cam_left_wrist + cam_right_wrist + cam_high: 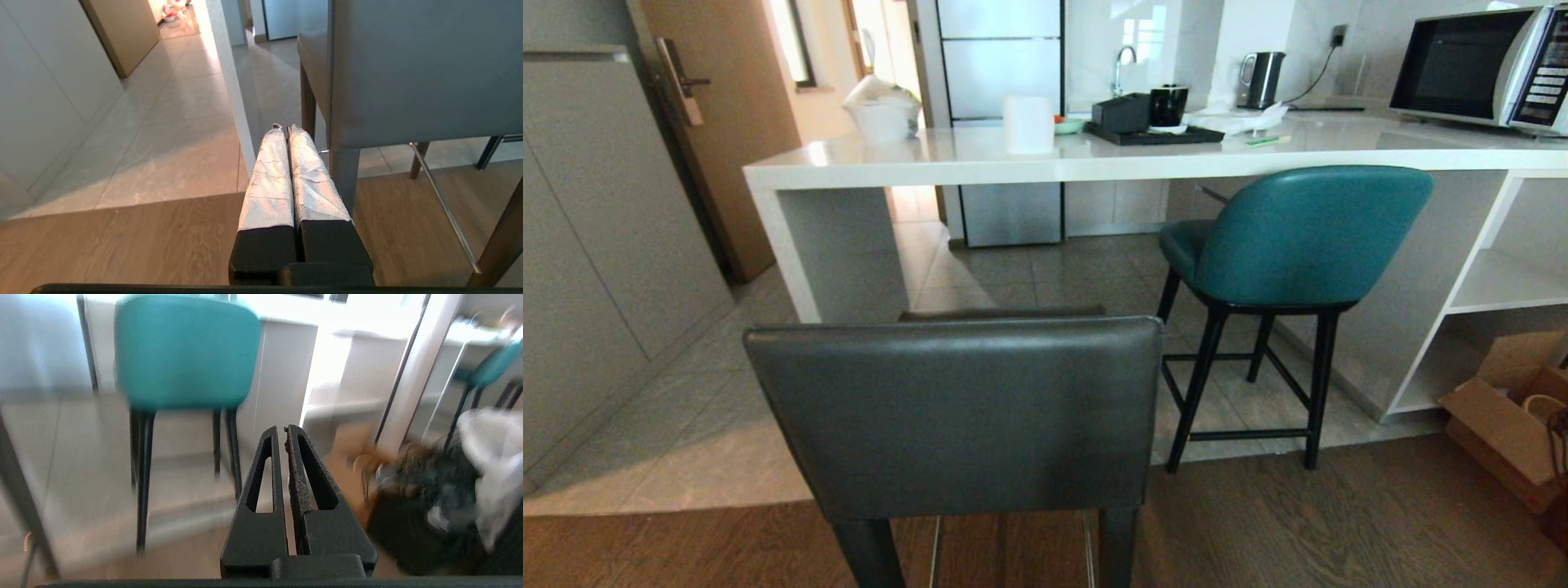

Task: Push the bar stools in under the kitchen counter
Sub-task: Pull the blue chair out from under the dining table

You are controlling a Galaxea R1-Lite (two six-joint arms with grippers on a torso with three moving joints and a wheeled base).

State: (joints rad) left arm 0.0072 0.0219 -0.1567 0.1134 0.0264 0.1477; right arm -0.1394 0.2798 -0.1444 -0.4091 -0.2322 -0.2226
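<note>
While teal stool (pixel 1298 237) sat tucked under desk edge (pixel 1094 167), grey stool (pixel 956 408) stood clear on open floor; left end effector (pixel 284 127) and right end effector (pixel 282 428) pinched closed, empty.

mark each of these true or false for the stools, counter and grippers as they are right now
1. The teal stool has its seat under the kitchen counter. True.
2. The grey stool is fully under the counter. False: it stands clear of it, nearest the camera.
3. The left gripper is shut. True.
4. The right gripper grips the teal stool. False: it is shut on nothing, apart from it.
5. A microwave sits on the floor. False: on the counter.
</note>
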